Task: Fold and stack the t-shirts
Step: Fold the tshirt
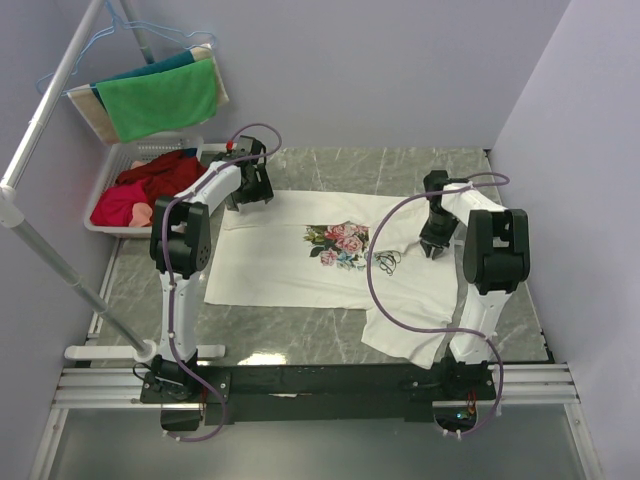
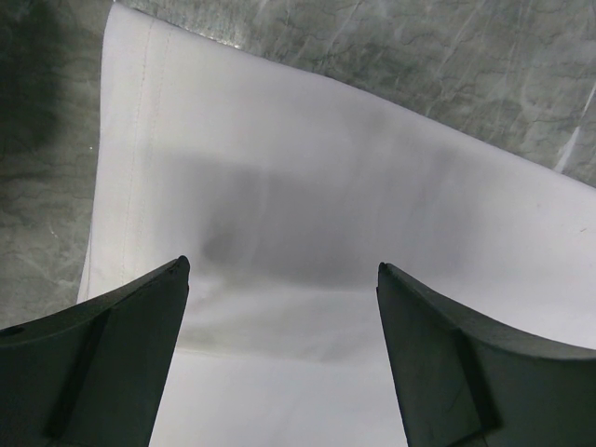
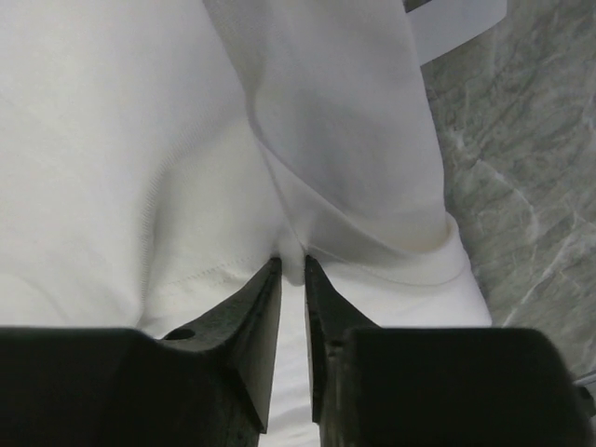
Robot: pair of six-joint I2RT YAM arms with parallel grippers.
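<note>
Barely begun, I'd say. One white t-shirt point(image 1: 290, 265) lies on the table point(image 1: 330, 160) with its far side folded over toward the middle, flower print up, just to the right of the basket point(image 1: 150, 150) of red clothes. Only that one fold is in it yet, and I can see no stack of folded shirts anywhere.

The left gripper point(image 2: 282, 268) hangs over the shirt corner nearest the basket, its fingers wide apart and holding nothing. The right gripper point(image 3: 292, 264), at the shirt's end farthest from the basket, has its fingers pinched nearly together on a ridge of the white cloth.

The other folds and all the stacking look left to do.
</note>
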